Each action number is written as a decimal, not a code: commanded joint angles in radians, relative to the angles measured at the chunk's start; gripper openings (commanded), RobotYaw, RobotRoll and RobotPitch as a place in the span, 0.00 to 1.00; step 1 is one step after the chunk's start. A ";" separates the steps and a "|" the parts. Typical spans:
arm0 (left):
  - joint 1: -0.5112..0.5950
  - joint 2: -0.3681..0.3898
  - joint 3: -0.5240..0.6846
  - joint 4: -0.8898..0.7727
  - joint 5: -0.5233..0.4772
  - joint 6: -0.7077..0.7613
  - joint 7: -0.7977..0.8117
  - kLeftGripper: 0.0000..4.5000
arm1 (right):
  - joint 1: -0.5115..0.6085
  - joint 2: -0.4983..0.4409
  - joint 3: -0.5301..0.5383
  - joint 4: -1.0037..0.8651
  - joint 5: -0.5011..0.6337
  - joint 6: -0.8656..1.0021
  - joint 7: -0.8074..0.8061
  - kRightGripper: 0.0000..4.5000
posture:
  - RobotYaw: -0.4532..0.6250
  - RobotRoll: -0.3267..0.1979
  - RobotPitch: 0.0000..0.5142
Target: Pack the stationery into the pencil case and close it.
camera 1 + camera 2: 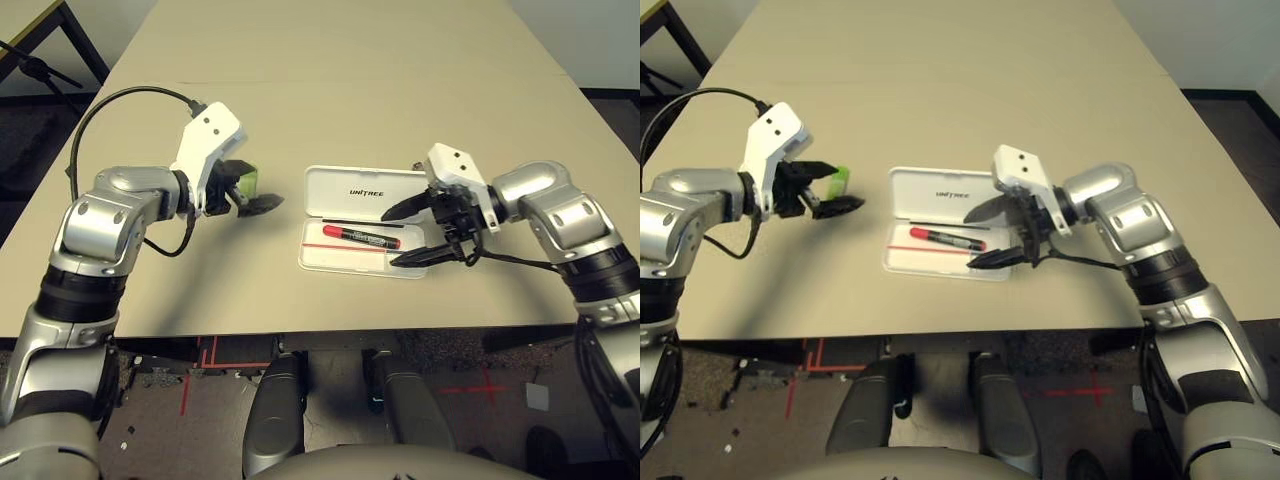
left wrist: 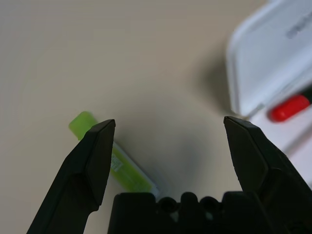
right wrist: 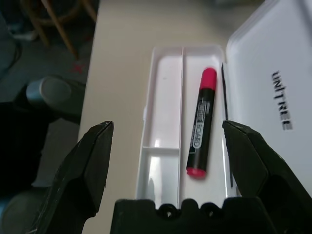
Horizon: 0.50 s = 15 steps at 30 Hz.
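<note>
marker [image 1: 362,237] lies lengthwise in open pencil case [image 1: 362,220], parallel to hinge.

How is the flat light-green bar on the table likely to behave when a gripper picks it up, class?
The green bar looks flat-sided, so it probably won't roll. It seems small and thin, likely light and easily nudged across the smooth table. Its label looks glossy, so the left gripper, open beside it, might slip.

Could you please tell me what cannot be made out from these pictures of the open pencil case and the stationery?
- Flat light-green rectangular bar: its near end is hidden behind the open left gripper in the left wrist view.
- White hinged plastic pencil case: its lid is cut off by the edge in the right wrist view.
- Red marker with black label: in the head views its label is too small to read.
- Open right gripper: it covers the case's right end in the head views.
</note>
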<state>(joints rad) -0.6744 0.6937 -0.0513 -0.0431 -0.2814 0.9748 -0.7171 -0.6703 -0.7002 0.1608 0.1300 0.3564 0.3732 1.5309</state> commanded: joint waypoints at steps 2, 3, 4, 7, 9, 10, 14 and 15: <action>-0.034 -0.047 0.040 0.064 0.007 0.048 0.082 1.00 | 0.027 -0.075 -0.020 0.019 0.117 0.030 0.083 0.99 | 0.46 0.62 0.34; -0.043 -0.061 0.046 0.093 0.018 0.060 0.115 1.00 | 0.033 -0.087 -0.023 0.026 0.125 0.034 0.084 0.99 | 0.46 0.62 0.34; -0.052 -0.074 0.048 0.121 0.033 0.069 0.148 1.00 | 0.038 -0.097 -0.027 0.033 0.133 0.028 0.084 0.99 | 0.46 0.62 0.34; -0.072 -0.095 0.050 0.190 0.054 0.068 0.196 1.00 | 0.049 -0.111 -0.033 0.040 0.151 0.021 0.084 0.99 | 0.45 0.62 0.34; -0.085 -0.099 0.038 0.229 0.065 0.076 0.210 1.00 | 0.054 -0.114 -0.035 0.040 0.157 0.019 0.084 0.99 | 0.45 0.62 0.33; -0.090 -0.102 0.034 0.242 0.068 0.076 0.213 1.00 | 0.056 -0.118 -0.034 0.040 0.165 0.019 0.084 0.99 | 0.45 0.62 0.33; -0.111 -0.096 -0.008 0.287 0.076 0.105 0.197 1.00 | 0.069 -0.132 -0.031 0.029 0.206 0.022 0.084 0.99 | 0.44 0.62 0.33; -0.118 -0.095 -0.023 0.302 0.082 0.109 0.194 1.00 | 0.075 -0.137 -0.030 0.029 0.218 0.021 0.084 0.99 | 0.43 0.62 0.33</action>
<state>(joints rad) -0.7808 0.5970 -0.0430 0.2265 -0.2202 1.0618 -0.5149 -0.6114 -0.8197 0.1385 0.1644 0.5479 0.3947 1.6081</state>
